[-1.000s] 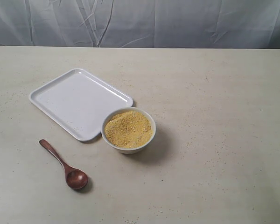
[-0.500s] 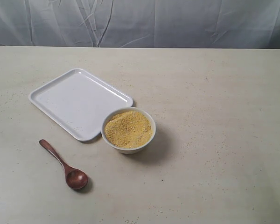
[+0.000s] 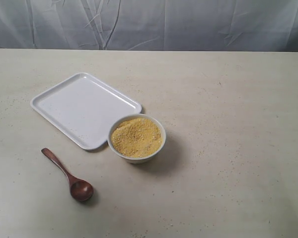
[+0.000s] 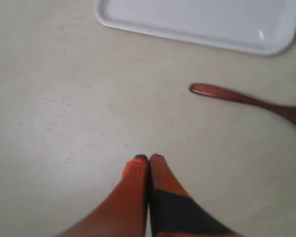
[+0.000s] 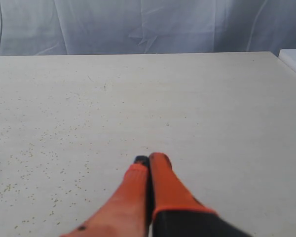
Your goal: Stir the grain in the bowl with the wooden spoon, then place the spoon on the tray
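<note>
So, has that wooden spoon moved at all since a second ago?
No. In the exterior view the wooden spoon lies where it did, nearer the camera than the tray and left of the bowl, at the same angle.

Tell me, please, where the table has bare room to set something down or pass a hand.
Bare: the table right of the bowl, the strip between the tray and the cloth backdrop, and the front right of the wooden spoon. Crowded: front left, around tray, bowl and spoon.
</note>
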`<action>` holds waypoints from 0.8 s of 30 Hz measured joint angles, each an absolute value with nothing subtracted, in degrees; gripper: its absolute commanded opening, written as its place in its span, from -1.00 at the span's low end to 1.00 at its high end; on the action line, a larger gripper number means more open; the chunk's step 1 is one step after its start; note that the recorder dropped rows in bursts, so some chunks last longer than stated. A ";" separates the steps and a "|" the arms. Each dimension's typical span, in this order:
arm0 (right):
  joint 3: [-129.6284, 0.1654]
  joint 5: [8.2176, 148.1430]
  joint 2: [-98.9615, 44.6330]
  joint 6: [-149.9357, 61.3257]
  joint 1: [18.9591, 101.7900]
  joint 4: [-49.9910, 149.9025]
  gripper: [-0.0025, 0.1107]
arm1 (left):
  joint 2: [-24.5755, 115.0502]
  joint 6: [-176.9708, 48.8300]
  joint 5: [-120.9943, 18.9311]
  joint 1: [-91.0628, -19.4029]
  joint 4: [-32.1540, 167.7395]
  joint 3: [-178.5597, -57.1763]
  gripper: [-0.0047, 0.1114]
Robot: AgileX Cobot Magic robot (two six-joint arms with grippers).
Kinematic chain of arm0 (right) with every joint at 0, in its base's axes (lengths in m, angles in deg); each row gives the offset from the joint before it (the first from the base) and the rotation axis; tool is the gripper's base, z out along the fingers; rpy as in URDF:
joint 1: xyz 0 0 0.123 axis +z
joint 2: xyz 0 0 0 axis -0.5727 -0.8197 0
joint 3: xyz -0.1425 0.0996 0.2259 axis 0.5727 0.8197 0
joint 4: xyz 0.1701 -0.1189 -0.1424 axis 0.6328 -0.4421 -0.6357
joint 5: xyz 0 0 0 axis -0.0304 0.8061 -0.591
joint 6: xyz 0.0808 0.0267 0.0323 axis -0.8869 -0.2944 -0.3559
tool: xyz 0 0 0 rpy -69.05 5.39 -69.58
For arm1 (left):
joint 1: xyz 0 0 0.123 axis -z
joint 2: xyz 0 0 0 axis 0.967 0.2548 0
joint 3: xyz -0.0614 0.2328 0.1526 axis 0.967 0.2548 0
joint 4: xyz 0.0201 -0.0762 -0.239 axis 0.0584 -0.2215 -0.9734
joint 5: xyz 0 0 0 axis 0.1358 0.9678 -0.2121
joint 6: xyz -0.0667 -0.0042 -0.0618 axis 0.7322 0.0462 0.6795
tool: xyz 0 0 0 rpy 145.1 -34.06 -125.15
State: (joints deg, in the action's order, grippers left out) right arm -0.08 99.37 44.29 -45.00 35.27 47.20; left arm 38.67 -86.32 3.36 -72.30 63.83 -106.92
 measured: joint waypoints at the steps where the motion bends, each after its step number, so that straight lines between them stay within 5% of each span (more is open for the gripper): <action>1: -0.08 99.37 44.29 -45.00 35.27 47.20 -0.97 | 40.68 -89.75 3.80 -72.30 62.31 -106.95 -0.92; 14: -0.08 99.37 44.29 -45.00 35.27 47.20 -0.97 | 61.39 -136.90 1.58 -64.59 48.25 -107.19 -0.89; 24: -0.08 99.37 44.29 -45.00 35.27 47.20 -0.97 | 71.29 -160.49 -6.63 -60.45 51.19 -107.19 -0.32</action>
State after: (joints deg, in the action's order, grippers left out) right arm -0.08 99.37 44.29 -45.00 35.27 47.20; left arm 71.29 -160.49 -6.63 -60.45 51.19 -107.19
